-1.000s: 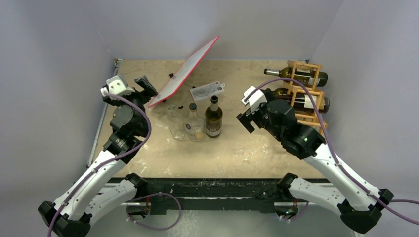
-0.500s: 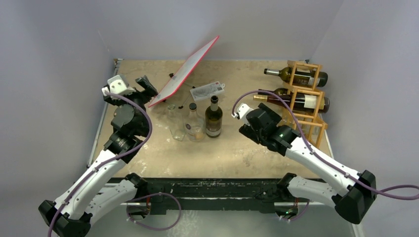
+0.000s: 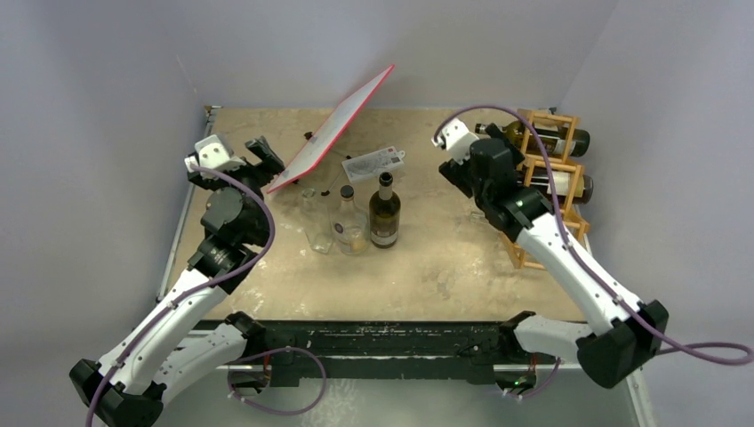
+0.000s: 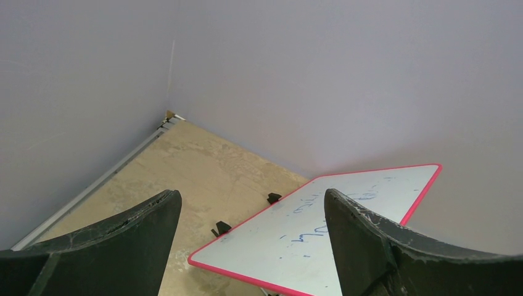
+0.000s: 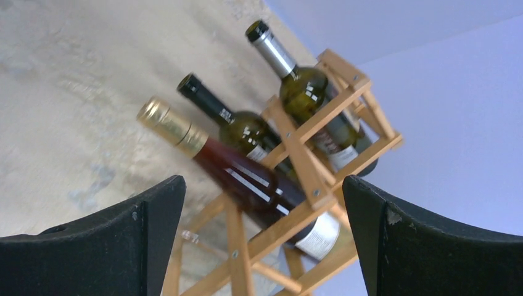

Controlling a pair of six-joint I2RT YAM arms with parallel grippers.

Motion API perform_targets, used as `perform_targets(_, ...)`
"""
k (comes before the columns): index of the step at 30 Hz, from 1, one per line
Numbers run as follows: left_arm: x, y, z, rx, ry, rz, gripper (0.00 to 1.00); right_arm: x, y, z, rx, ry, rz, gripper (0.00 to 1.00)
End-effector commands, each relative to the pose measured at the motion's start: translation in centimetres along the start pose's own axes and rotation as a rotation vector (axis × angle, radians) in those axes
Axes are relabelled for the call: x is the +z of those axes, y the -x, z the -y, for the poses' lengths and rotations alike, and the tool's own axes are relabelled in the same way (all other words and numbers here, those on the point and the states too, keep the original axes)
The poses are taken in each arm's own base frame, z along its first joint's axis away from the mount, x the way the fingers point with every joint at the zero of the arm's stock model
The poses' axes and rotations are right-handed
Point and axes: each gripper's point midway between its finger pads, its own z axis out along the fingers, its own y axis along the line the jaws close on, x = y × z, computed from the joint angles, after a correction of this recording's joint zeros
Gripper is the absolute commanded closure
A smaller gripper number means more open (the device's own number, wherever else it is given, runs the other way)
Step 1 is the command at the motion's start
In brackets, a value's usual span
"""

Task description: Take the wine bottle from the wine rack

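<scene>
The wine rack (image 3: 571,224) is a light wooden lattice at the right table edge. In the right wrist view the wine rack (image 5: 299,154) holds three lying bottles: a gold-capped dark bottle (image 5: 247,182), a black-capped green bottle (image 5: 213,108) and a silver-capped green bottle (image 5: 274,52). From above I see the upper bottle (image 3: 544,139) and a lower bottle (image 3: 556,182). My right gripper (image 5: 262,182) is open and empty, just left of the rack, facing the bottle necks without touching. My left gripper (image 3: 262,151) is open and empty at the far left.
A red-edged whiteboard (image 3: 333,133) leans at the back centre, right in front of my left gripper (image 4: 251,194). A dark bottle (image 3: 384,213), a clear bottle (image 3: 347,222) and a glass (image 3: 316,227) stand mid-table. A white card (image 3: 373,162) lies behind them. Walls close the back and right.
My right arm has swung from the middle of the table back and right, up to the rack. The left arm and the bottles have not moved.
</scene>
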Motion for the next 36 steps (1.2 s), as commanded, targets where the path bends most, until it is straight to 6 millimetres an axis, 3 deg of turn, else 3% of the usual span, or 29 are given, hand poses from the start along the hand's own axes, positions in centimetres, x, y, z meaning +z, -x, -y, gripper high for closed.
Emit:
perform_targets(1,-0.1,2.2,0.3,-0.04,-0.007,0.04,0.15,3.2,2.7,2.8,-0.079,-0.046,0.031,0.0)
perform_targets(11,-0.1,2.3,0.5,-0.038,-0.013,0.04,0.15,10.7,1.9,7.4,-0.242,-0.123,-0.046,0.0)
perform_targets(15,-0.2,2.6,0.6,-0.044,-0.019,0.043,0.15,14.2,1.5,8.2,-0.297,-0.097,-0.079,0.05)
perform_targets(21,-0.3,2.7,0.6,-0.053,-0.019,0.044,0.15,18.2,-0.6,7.0,-0.434,-0.017,-0.148,0.1)
perform_targets(29,-0.2,2.7,1.0,-0.069,-0.025,0.025,0.15,21.8,-2.0,4.9,-0.498,0.038,-0.161,0.09)
perform_targets(36,-0.8,2.5,1.4,-0.054,-0.031,0.019,0.16,24.8,-3.3,4.6,-0.52,0.041,-0.226,0.14)
